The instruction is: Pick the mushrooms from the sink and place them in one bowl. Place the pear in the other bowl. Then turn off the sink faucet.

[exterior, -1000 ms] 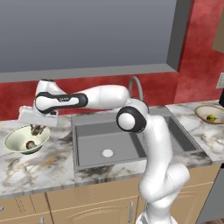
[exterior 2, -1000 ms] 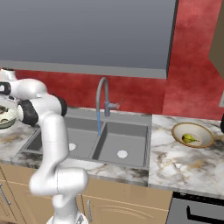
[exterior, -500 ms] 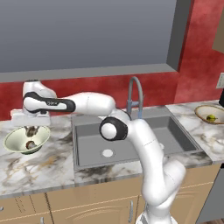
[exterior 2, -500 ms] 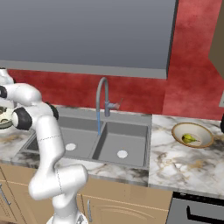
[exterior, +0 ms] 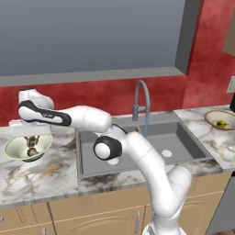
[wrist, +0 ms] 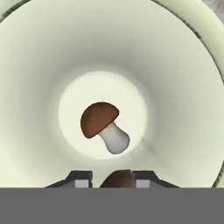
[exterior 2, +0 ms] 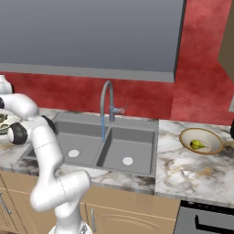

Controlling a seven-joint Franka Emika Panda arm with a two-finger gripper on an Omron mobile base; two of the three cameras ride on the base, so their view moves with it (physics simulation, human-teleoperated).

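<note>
Desk: marbled desk (exterior: 41, 174), red wall behind, sink (exterior: 183, 137) mid-desk.
Jaws: gripper (wrist: 113, 180) over left-end bowl (wrist: 183, 87), jaws closed on a mushroom (wrist: 117, 179); another mushroom (wrist: 103, 124) lay inside.

A rendered home kitchen is shown. A grey double-basin sink (exterior: 137, 149) with an arched faucet (exterior: 141, 98) is set into a marbled table (exterior: 36, 174), backed by a red wall (exterior 2: 196, 91). Wooden cabinet fronts (exterior: 92, 213) are seen below.
</note>
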